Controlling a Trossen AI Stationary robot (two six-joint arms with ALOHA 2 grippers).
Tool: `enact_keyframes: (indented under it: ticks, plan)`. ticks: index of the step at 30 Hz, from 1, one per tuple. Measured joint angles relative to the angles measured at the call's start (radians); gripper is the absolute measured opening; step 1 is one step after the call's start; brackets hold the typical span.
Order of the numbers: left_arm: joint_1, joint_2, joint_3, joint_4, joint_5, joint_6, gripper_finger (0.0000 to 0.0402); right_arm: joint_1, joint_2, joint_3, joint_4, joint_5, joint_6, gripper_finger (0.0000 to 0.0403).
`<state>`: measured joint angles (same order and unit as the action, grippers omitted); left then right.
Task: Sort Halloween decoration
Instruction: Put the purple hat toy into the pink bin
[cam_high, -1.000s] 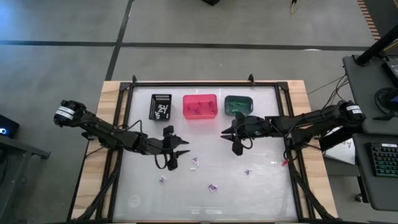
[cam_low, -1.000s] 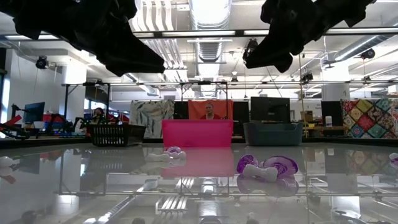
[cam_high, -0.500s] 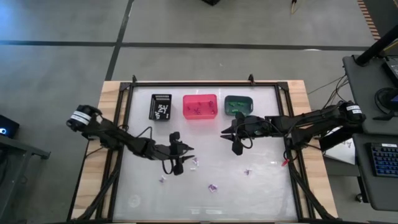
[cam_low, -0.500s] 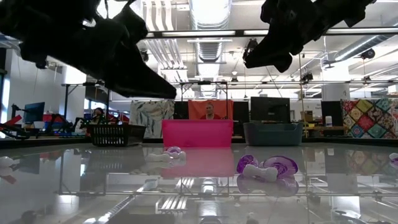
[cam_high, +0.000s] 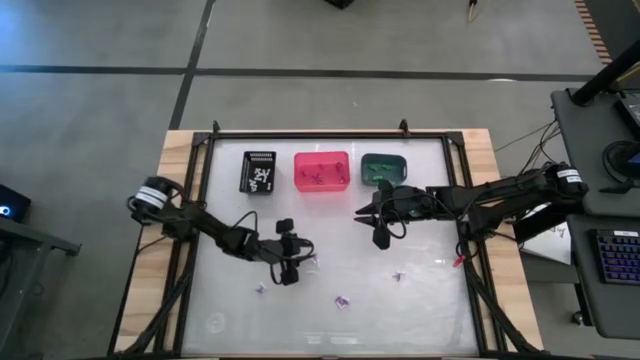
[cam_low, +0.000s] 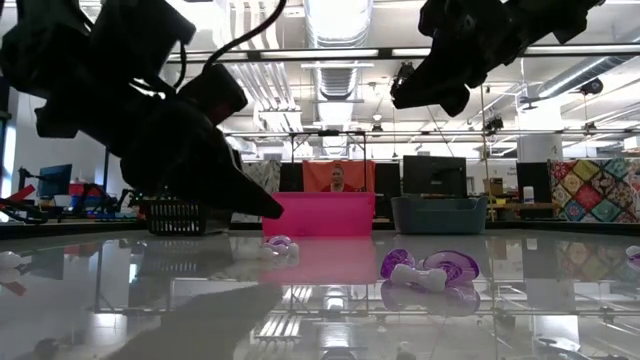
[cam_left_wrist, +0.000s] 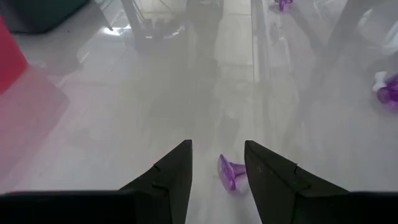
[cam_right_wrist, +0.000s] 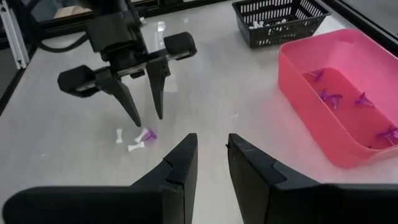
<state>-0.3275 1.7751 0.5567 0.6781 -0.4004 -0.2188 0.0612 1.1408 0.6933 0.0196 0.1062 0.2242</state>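
Observation:
A tiny purple trinket (cam_left_wrist: 229, 173) lies on the glass table between the fingers of my left gripper (cam_left_wrist: 216, 149), which is open and low over the table left of centre (cam_high: 298, 262). In the right wrist view that gripper (cam_right_wrist: 147, 118) stands just above the purple trinket (cam_right_wrist: 147, 135), with three small white pieces (cam_right_wrist: 138, 146) beside it. My right gripper (cam_high: 368, 225) hangs open and holds nothing, above the table in front of the teal bin (cam_high: 382, 168). Whether a left finger touches the trinket, I cannot tell.
Along the far edge stand a black basket (cam_high: 259, 172), a pink bin (cam_high: 321, 171) holding purple trinkets, and the teal bin. More trinkets lie loose nearer the front (cam_high: 260, 288), (cam_high: 342, 301), (cam_high: 397, 276). A metal frame (cam_high: 330, 133) runs round the glass.
My left gripper has come down toward the table and moved a little toward the right and near edge, onto the purple trinket. My right gripper has kept still.

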Motion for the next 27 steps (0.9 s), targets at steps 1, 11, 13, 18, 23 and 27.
enact_keyframes:
  ticks: [1, 11, 13, 18, 23, 27]
  plan:
    - [0.000, 0.008, 0.002, 0.002, 0.000, 0.000, 0.0130, 0.000, 0.000, 0.000, 0.000, 0.000, 0.000, 0.0079]
    - [0.000, 0.056, 0.004, 0.050, 0.000, -0.001, 0.0130, 0.000, 0.000, 0.000, 0.002, 0.000, 0.001, 0.0079]
    - [0.000, 0.074, 0.005, 0.069, 0.000, 0.000, 0.0130, 0.000, 0.000, 0.000, 0.003, 0.000, 0.002, 0.0079]
    - [0.000, 0.089, 0.005, 0.088, 0.000, 0.000, 0.0130, 0.000, 0.000, 0.000, 0.006, 0.000, 0.003, 0.0079]
    - [0.000, 0.089, 0.004, 0.076, 0.000, 0.000, 0.0125, 0.000, 0.000, 0.000, 0.009, 0.000, 0.002, 0.0079]
    - [0.000, 0.089, 0.004, 0.054, -0.002, -0.001, 0.0106, 0.000, 0.000, 0.000, 0.009, 0.000, 0.002, 0.0079]
